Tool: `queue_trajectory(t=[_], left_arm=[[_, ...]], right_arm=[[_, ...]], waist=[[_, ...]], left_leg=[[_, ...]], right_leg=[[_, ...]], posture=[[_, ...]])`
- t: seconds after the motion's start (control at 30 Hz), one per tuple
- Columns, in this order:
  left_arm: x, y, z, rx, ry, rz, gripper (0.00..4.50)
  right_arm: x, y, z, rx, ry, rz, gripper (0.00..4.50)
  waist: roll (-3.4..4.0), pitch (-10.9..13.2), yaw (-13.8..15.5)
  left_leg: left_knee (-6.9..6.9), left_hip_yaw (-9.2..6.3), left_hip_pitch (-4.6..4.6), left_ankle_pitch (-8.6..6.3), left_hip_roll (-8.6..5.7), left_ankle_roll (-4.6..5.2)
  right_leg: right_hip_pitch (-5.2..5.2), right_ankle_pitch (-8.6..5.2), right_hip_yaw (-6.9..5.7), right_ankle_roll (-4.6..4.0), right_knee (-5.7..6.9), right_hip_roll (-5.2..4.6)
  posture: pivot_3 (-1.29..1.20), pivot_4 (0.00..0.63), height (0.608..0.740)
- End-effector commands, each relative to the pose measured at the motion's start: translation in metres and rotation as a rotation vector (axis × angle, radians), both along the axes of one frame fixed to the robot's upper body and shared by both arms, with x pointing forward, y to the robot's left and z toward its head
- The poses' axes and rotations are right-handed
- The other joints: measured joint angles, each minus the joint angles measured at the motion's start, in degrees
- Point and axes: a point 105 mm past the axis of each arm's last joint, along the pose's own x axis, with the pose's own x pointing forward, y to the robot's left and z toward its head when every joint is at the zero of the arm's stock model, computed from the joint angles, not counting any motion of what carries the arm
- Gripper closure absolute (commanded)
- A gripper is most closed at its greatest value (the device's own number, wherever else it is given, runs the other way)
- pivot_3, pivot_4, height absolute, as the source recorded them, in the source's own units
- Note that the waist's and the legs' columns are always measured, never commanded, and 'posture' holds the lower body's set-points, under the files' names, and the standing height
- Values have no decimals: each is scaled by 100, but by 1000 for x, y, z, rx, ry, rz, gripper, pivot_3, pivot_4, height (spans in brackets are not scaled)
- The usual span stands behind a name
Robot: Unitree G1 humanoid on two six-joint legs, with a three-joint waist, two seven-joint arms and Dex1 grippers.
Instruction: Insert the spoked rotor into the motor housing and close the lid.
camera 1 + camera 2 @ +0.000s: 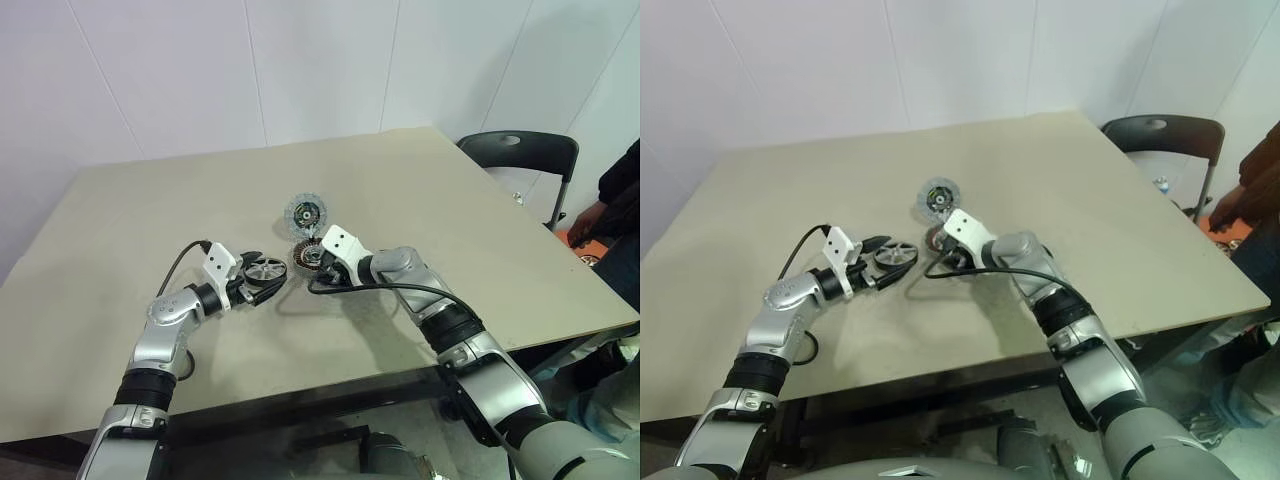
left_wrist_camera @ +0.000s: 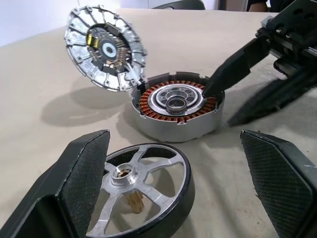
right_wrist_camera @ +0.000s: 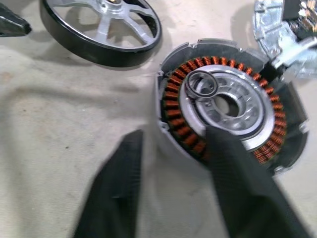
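Observation:
The silver spoked rotor rests tilted on the table between the fingers of my left gripper, close against one finger. The other finger stands far off, so the gripper is open. The motor housing sits just beyond it, its copper coils showing. The lid stands tipped up against the housing's far rim, inner face showing. My right gripper straddles the housing's near wall, one finger over the coils inside and the other just outside, with a small gap.
The tan table has free surface all round the parts. A black chair stands past the table's far right corner. A person is at the right edge. My right arm's black cable loops beside the housing.

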Motion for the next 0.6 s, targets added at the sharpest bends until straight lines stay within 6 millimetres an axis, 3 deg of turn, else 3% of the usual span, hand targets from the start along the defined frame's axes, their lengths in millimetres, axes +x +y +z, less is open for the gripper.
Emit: queue_trajectory(t=[0.03, 0.37, 0.53, 0.6], left_arm=[[6, 0, 16, 5, -59, 1, 0], [4, 1, 13, 9, -60, 5, 0], [3, 2, 12, 12, -60, 11, 0], [3, 3, 12, 13, -60, 13, 0]], right_arm=[[3, 8, 11, -1, -47, 23, 3385], [3, 9, 11, -10, -53, 38, 3385], [1, 11, 12, -7, -54, 53, 4486], [1, 12, 12, -10, -59, 52, 4486]], waist=[[0, 0, 0], [-1, 0, 4], [-1, 0, 9], [-1, 0, 11]], left_leg=[[0, 0, 0, 0, 0, 0], [2, 0, 0, 0, 0, 0], [2, -1, 0, 0, 0, 0], [1, 0, -2, 0, 0, 0]], right_leg=[[0, 0, 0, 0, 0, 0], [1, 1, 0, -1, 0, 0], [1, 1, 0, -1, 0, 0], [0, 1, -2, -1, -3, 0]], posture=[[0, 0, 740], [0, 0, 740], [0, 0, 740], [0, 0, 740]])
